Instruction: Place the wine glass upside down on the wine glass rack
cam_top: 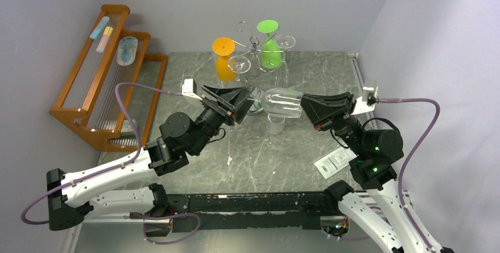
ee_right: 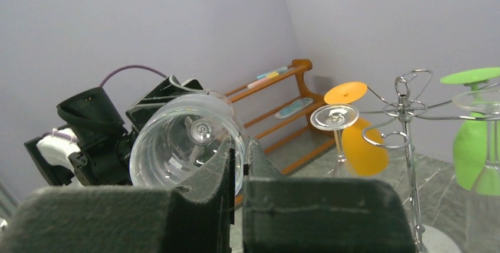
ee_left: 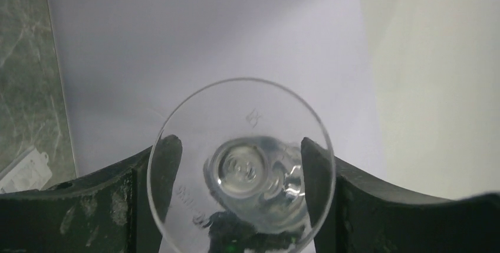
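Note:
A clear wine glass (cam_top: 282,101) lies on its side in the air between my two grippers, foot to the left and bowl mouth to the right. My right gripper (cam_top: 303,107) is shut on the rim of the bowl (ee_right: 188,147), one finger inside and one outside. My left gripper (cam_top: 247,101) is open, its fingers (ee_left: 171,153) standing apart on either side of the stem behind the round foot (ee_left: 242,164). The chrome wire wine glass rack (cam_top: 255,43) stands behind; its pole also shows in the right wrist view (ee_right: 405,117).
On the rack hang an orange glass (cam_top: 224,58), a green glass (cam_top: 270,46) and two clear glasses (cam_top: 239,63). A brown wooden stepped rack (cam_top: 100,82) stands at the left wall. A paper tag (cam_top: 333,161) lies near the right arm.

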`<state>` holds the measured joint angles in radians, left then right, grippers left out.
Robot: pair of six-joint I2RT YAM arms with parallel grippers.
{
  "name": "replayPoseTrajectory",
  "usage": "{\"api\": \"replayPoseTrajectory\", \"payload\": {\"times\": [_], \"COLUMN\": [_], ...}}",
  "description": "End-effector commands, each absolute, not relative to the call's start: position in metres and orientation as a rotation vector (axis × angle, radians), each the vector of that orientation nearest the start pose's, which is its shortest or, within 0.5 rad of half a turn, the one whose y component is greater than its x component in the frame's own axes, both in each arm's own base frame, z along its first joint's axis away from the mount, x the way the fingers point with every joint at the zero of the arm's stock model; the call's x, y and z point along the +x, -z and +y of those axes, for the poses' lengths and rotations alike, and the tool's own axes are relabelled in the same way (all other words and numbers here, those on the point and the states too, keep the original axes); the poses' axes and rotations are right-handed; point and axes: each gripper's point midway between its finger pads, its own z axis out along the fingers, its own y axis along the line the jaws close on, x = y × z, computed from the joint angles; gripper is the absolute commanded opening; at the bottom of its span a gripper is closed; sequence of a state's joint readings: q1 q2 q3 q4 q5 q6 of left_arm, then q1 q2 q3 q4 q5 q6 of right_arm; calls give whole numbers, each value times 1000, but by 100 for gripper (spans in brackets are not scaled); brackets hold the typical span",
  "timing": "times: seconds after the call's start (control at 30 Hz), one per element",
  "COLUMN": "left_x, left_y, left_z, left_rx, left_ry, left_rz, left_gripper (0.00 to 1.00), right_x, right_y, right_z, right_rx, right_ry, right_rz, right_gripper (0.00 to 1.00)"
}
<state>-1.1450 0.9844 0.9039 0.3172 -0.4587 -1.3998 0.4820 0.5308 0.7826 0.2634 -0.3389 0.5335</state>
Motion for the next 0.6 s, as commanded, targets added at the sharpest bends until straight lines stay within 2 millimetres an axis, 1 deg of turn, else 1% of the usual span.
{"api": "replayPoseTrajectory", "payload": {"times": [0.0, 0.1, 0.2, 0.3, 0.37, 0.47, 0.57], "left_x": [206, 213, 216, 216, 216, 217, 217], "left_y": [-437, -437, -441, -443, -444, -445, -449], "left_z": [-297, -292, -291, -293, -292, -286, -281], "left_rx": [-780, -827, -850, -847, -853, -865, -868], "left_ry": [1723, 1693, 1687, 1692, 1693, 1690, 1682], "left_rz": [1338, 1306, 1290, 1298, 1292, 1265, 1238], "left_gripper": [73, 61, 53, 46, 39, 35, 33], "right_x": [160, 169, 173, 176, 177, 178, 177], "right_y": [-465, -457, -452, -448, -446, -441, -436], "right_z": [182, 185, 186, 188, 188, 188, 189], "right_rx": [-363, -361, -356, -358, -356, -351, -355], "right_ry": [-1103, -1093, -1084, -1085, -1082, -1085, -1094], "right_rz": [970, 985, 990, 1000, 1005, 1010, 1018], "right_gripper": [0, 0, 0, 0, 0, 0, 0]}}
